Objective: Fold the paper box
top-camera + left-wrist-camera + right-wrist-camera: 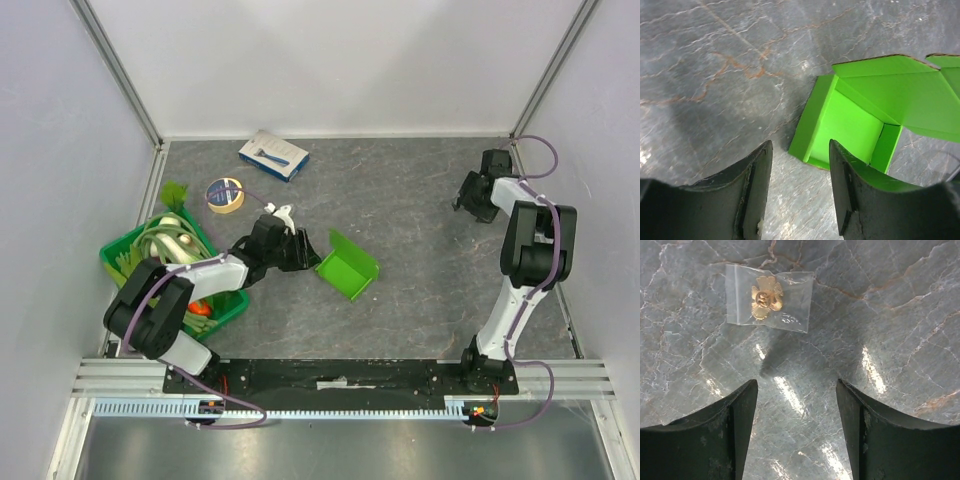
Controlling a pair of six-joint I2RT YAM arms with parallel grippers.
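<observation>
The lime-green paper box (347,266) sits near the middle of the table, partly folded, with walls standing and a flap raised. In the left wrist view the box (860,120) lies mostly ahead and to the right of the fingers, its open inside showing. My left gripper (305,250) is open and empty, just left of the box, not touching it; the left wrist view (799,150) shows the box's near side wall between its fingers. My right gripper (468,203) is open and empty at the far right, well away from the box; it also shows in the right wrist view (797,390).
A dark green crate (118,256) with vegetables stands at the left by my left arm. A tape roll (224,195) and a blue-and-white carton (273,155) lie at the back left. A small clear bag with a gold piece (769,297) lies ahead of the right gripper.
</observation>
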